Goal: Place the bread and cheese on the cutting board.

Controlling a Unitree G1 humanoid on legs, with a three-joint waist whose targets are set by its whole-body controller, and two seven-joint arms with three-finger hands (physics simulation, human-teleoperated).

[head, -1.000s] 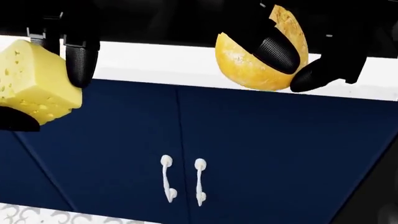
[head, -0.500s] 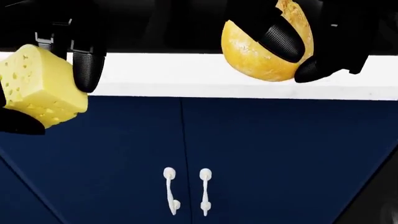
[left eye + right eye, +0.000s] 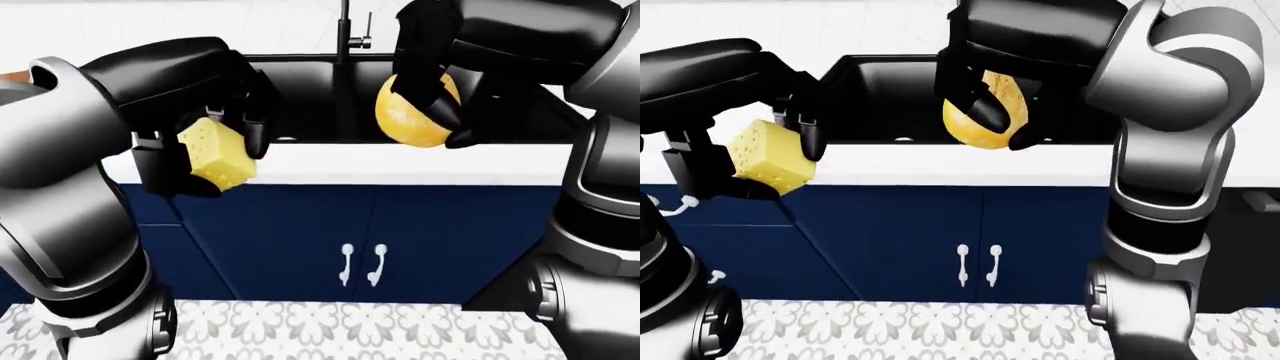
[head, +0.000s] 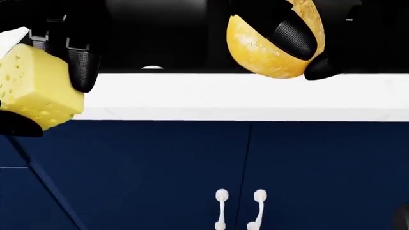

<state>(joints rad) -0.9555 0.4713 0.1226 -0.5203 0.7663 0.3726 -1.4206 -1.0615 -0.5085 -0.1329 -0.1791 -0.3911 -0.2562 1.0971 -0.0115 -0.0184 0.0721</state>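
Note:
My left hand [image 3: 205,146] is shut on a yellow block of cheese [image 3: 214,152] with holes, held left of centre over the white counter edge; it also shows at the left edge of the head view [image 4: 35,91]. My right hand [image 3: 440,97] is shut on a round golden bread loaf [image 3: 410,114], held above the counter edge by the black sink; the loaf shows at the top of the head view [image 4: 265,45]. The cutting board is not in view.
A white countertop [image 4: 243,98] runs across, with a black sink basin [image 3: 320,97] and a dark faucet [image 3: 347,30] behind it. Below are navy cabinet doors [image 4: 192,177] with two white handles [image 4: 239,211]. A patterned tile floor [image 3: 330,330] lies at the bottom.
The whole picture has shifted: the counter edge and cabinet handles moved down and right in the head view. Both hands keep their hold on the cheese and the bread.

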